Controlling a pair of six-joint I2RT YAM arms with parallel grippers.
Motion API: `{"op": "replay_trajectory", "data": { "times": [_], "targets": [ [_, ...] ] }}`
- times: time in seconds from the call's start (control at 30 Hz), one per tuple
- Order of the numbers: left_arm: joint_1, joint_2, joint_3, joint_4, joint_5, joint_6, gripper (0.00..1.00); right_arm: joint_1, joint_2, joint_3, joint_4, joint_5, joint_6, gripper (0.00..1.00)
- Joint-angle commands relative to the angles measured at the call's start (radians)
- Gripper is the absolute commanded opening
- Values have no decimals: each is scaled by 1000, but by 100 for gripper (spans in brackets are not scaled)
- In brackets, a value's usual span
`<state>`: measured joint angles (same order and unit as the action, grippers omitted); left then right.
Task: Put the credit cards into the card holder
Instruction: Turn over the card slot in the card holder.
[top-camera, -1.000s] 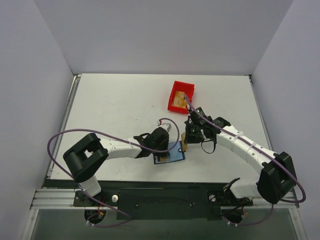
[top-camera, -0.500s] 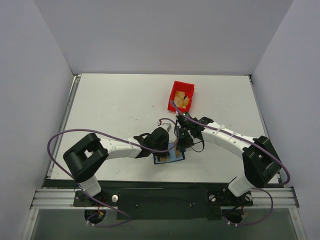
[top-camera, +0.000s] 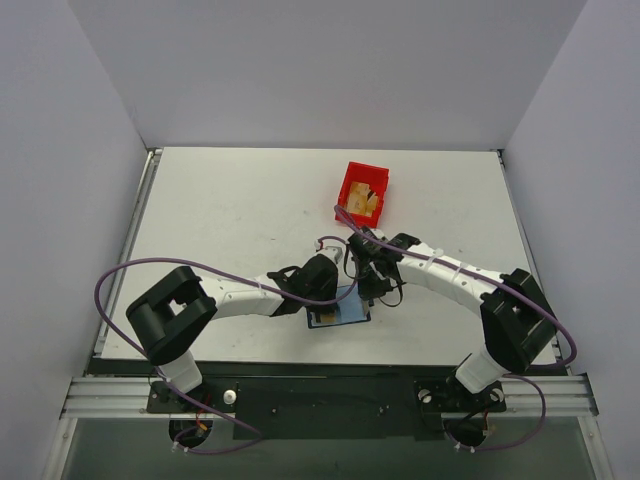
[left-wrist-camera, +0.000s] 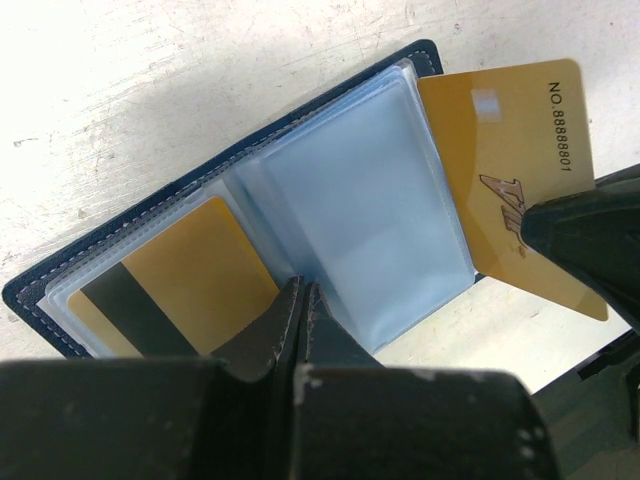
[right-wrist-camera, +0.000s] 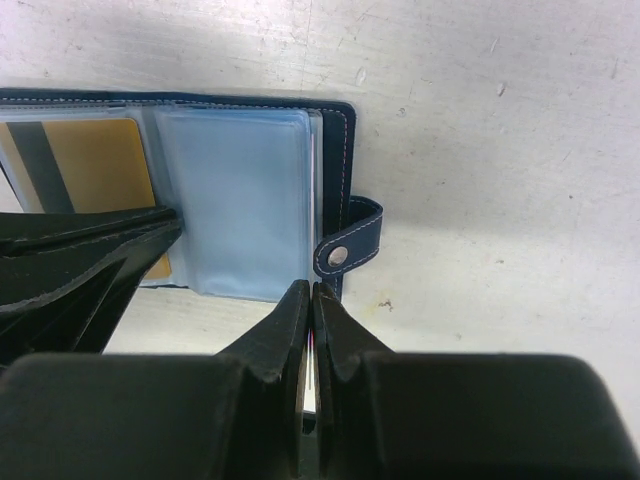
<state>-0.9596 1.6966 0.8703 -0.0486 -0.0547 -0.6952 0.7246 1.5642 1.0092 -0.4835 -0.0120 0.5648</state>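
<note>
**While the card holder (left-wrist-camera: 330, 190) lies open, the numbered card (left-wrist-camera: 510, 150) is held at its edge**

Where the card holder is spread open on the table (top-camera: 230, 220), its clear sleeves are turned upward. The striped card (left-wrist-camera: 175, 285) is seen tucked inside a sleeve on one half, with its dark stripe towards the outer side. The left claw (left-wrist-camera: 300, 295) is closed, finger against finger, and its tips are set on the sleeves beside that card, close to the fold. Whether a sleeve leaf is nipped between them cannot be told.

The numbered card, gold and printed NO.8888801, is pinched by the right claw (right-wrist-camera: 311, 295), whose fingers are drawn almost together with only the card's thin edge between them. This card is held tilted at the other half's outer border, one edge meeting the sleeve ends. Whether it has entered a sleeve cannot be made out. The snap tab (right-wrist-camera: 350, 250) is seen just beside the right claw. The red bin (top-camera: 347, 190) is placed farther back on the table, apart from the holder.
</note>
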Motion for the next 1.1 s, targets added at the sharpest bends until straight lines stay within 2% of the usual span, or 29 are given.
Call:
{"op": "replay_trajectory", "data": {
  "times": [0.0, 0.7, 1.07],
  "targets": [
    [4, 8, 12, 6, 3, 3, 0, 1, -7, 6, -47, 40, 6, 0],
    [4, 12, 13, 7, 6, 3, 0, -33, -75, -103, 160, -184, 10, 0],
    [4, -23, 67, -37, 1, 22, 0, -99, -99, -182, 210, -214, 29, 0]
  ]
}}
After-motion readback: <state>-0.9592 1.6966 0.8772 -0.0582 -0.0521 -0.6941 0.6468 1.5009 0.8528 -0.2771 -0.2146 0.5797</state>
